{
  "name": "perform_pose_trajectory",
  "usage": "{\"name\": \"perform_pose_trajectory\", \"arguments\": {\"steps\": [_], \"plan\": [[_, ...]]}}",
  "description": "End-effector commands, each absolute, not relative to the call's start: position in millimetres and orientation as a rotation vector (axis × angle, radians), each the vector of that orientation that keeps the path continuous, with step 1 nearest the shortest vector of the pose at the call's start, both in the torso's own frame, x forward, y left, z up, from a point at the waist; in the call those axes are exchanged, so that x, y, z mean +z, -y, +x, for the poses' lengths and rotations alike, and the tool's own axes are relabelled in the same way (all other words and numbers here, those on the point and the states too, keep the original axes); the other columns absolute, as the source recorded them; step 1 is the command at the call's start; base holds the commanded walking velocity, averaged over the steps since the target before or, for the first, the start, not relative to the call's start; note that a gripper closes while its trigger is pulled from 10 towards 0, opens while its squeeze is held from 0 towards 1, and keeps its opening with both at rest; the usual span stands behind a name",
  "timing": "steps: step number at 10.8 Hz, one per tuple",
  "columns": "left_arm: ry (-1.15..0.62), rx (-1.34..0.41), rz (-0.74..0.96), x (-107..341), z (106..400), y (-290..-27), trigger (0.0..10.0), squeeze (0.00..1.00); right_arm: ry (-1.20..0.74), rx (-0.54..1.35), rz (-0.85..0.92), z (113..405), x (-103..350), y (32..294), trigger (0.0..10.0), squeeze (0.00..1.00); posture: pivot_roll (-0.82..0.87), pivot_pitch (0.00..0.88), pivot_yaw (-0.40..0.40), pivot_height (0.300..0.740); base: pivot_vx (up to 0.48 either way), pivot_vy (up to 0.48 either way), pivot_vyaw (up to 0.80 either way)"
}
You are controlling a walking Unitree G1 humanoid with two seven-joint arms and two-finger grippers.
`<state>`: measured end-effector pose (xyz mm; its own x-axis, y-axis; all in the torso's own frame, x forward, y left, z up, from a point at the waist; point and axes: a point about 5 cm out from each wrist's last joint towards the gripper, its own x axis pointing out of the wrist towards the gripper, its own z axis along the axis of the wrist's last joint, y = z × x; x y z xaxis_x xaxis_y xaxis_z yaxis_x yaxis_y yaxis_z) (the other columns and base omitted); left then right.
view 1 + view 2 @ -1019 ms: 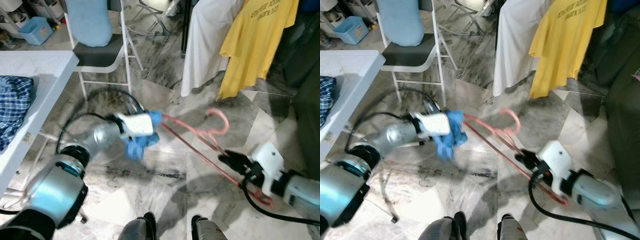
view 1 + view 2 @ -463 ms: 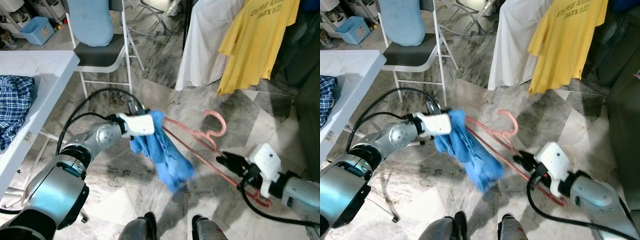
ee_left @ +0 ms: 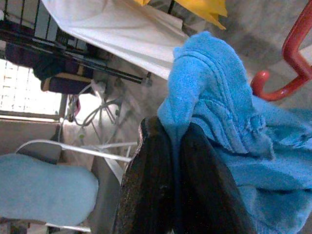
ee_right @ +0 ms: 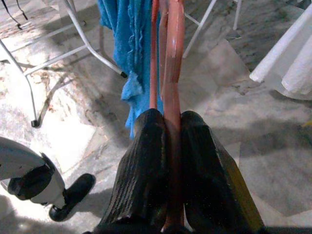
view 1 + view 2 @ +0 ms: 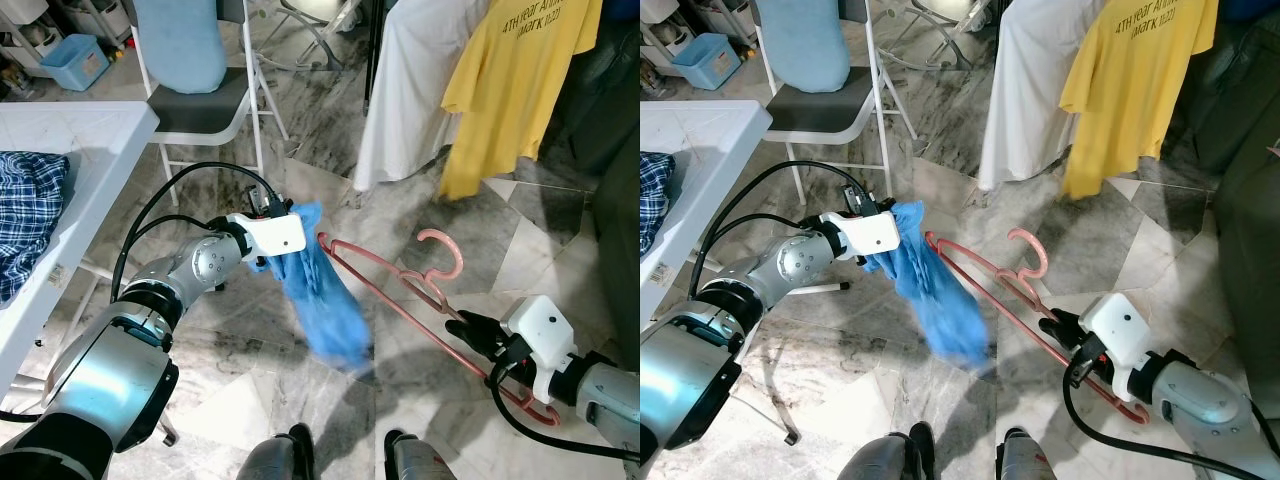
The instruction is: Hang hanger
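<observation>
A pink plastic hanger [image 5: 400, 292] hangs in the air over the marble floor, its hook [image 5: 445, 252] pointing up. My right gripper [image 5: 468, 330] is shut on the hanger's upper sloping bar, and the bar runs between its fingers [image 4: 146, 161] in the right wrist view. My left gripper [image 5: 282, 248] is shut on a blue cloth [image 5: 322, 295] that droops down beside the hanger's left end. In the left wrist view the cloth [image 3: 219, 122] bunches over the black fingers [image 3: 156, 180], with the hanger's red end [image 3: 287, 63] beside it.
A white garment [image 5: 410, 80] and a yellow T-shirt [image 5: 515, 85] hang at the back right. A white folding chair [image 5: 200, 90] with a blue cushion stands at the back left. A white table [image 5: 90, 150] with a plaid shirt [image 5: 25, 210] is at the left. My feet [image 5: 345, 455] show below.
The blue cloth has swung down and now hangs straighter under my left gripper. The hanger and my right gripper have shifted slightly right and lower.
</observation>
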<state>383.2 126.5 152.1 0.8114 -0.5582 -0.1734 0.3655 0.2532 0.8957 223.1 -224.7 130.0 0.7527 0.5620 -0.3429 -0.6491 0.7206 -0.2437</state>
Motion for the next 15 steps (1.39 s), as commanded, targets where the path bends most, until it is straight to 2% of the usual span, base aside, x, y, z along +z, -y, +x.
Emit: {"name": "perform_pose_trajectory", "arguments": {"steps": [1,6,10,11,12,14,15], "plan": [[0.196,-0.637,1.144,154.4,383.1,-130.4,10.0,0.0,-0.241,0.698,-0.366,221.8,133.6,222.8,10.0,0.0,-0.2,0.242,0.197,0.74,0.0,0.0,0.0],[0.201,-0.66,1.135,155.0,382.3,-128.9,10.0,0.0,-0.234,0.734,-0.35,221.5,136.9,216.7,10.0,0.0,-0.2,0.246,0.205,0.74,0.0,0.0,0.0],[0.31,-0.757,1.08,166.3,378.1,-110.9,10.0,0.0,-0.23,0.747,-0.345,231.0,132.8,213.1,10.0,0.0,-0.19,0.241,0.205,0.74,0.0,0.0,0.0],[0.399,-0.807,1.043,172.9,373.1,-102.9,10.0,0.0,-0.232,0.763,-0.337,237.9,130.2,210.0,10.0,0.0,-0.19,0.239,0.201,0.74,0.0,0.0,0.0],[0.441,-0.792,1.086,176.0,373.0,-103.2,10.0,0.0,-0.235,0.782,-0.332,238.4,129.2,207.6,10.0,0.0,-0.18,0.238,0.197,0.74,0.0,0.0,0.0],[0.408,-0.744,1.148,180.1,378.5,-115.7,10.0,0.0,-0.256,0.781,-0.33,235.2,124.6,210.2,10.0,0.0,-0.18,0.24,0.195,0.74,0.0,0.0,0.0],[0.438,-0.751,1.133,188.0,378.6,-117.1,10.0,0.0,-0.273,0.781,-0.328,233.0,120.0,211.5,10.0,0.0,-0.19,0.242,0.197,0.74,0.0,0.0,0.0]]}}
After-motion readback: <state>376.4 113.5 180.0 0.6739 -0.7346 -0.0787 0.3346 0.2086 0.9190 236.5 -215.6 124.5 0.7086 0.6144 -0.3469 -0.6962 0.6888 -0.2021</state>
